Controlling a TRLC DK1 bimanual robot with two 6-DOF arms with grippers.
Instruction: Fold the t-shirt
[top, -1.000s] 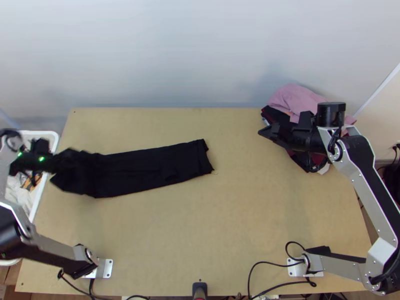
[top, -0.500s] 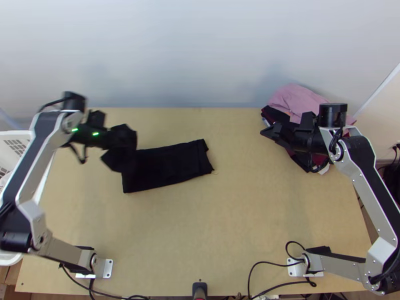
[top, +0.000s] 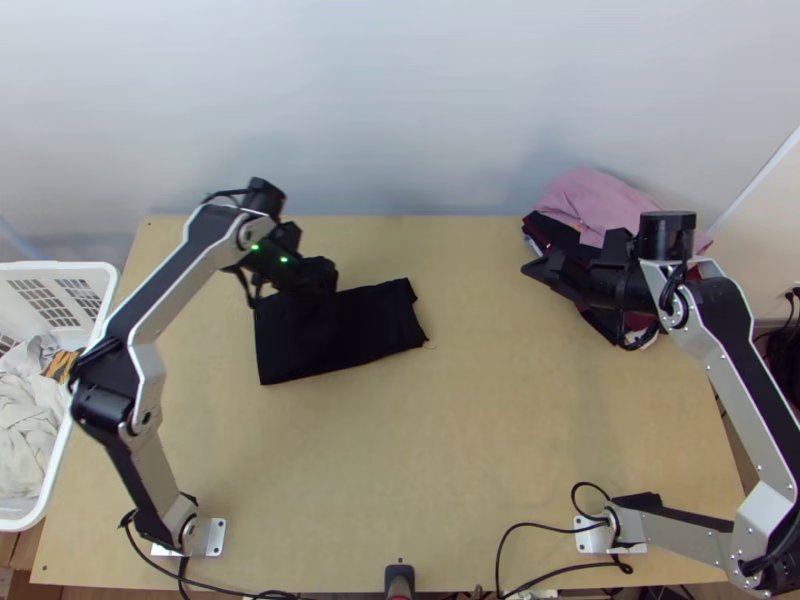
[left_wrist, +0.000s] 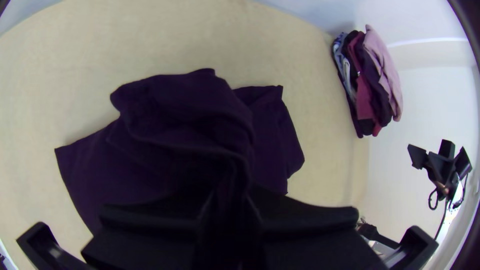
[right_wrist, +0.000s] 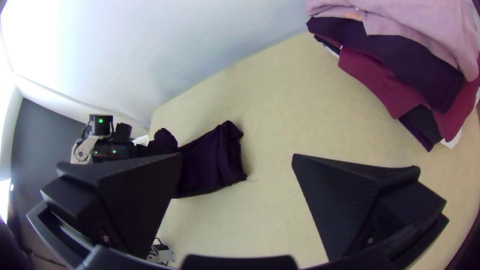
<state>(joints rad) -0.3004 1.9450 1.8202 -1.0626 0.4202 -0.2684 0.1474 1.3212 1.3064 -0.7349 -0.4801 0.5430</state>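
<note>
The black t-shirt (top: 370, 322) lies as a compact folded bundle left of the table's middle, one end turned over toward the other. Above its far part is my left gripper (top: 325, 280), shut on a gathered portion of the cloth. In the left wrist view the shirt (left_wrist: 165, 130) rises in a bunched fold into my left gripper (left_wrist: 230, 200), its fingers together. My right gripper (top: 540, 268) hangs at the right, near the clothes pile. In the right wrist view my right gripper (right_wrist: 237, 160) is open with nothing between its fingers, and the t-shirt (right_wrist: 210, 160) lies beyond it.
A pile of folded clothes (top: 590, 205), pink on top, sits at the table's far right corner, partly under the right arm. A white laundry basket (top: 100, 290) with clothes stands at the left edge. Bare wood (top: 430, 460) spreads across the near middle.
My left gripper has swung from the basket side toward the right, carrying the shirt's left end over the rest, so the shirt lies shorter. The right arm has hardly moved.
</note>
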